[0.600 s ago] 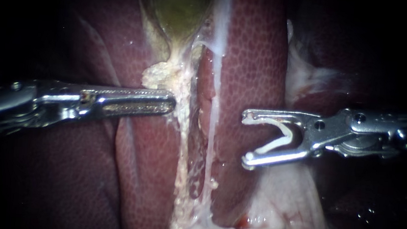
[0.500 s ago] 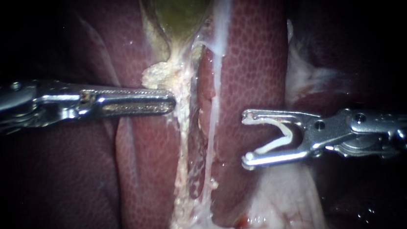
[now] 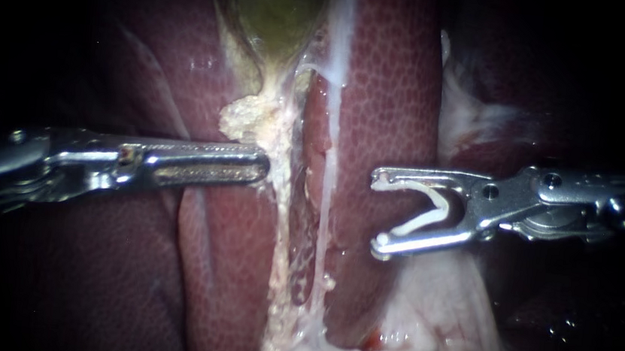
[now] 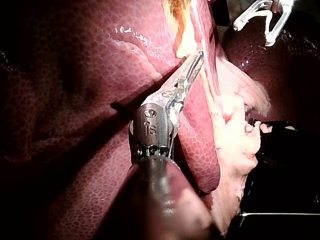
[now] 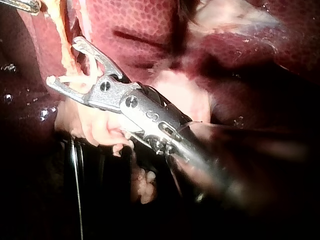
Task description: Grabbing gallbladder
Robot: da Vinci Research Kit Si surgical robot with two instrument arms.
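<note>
Gallbladder point(image 3: 278, 6): soft, slick, thin-walled, probably tear-prone; grasp the narrow neck near the left hand point(image 3: 260, 165), jaws together, empty. Right hand point(image 3: 379, 213): jaws wide, cradling a clip point(image 3: 430, 210).

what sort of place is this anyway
Probably a surgical practice bench: a bare liver and greenish gallbladder, with the left instrument and the right instrument, a white clip in its jaws, reaching in.

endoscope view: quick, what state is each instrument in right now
Left instrument: shut, holding nothing.
Right instrument: spread wide, holding a white clip.
</note>
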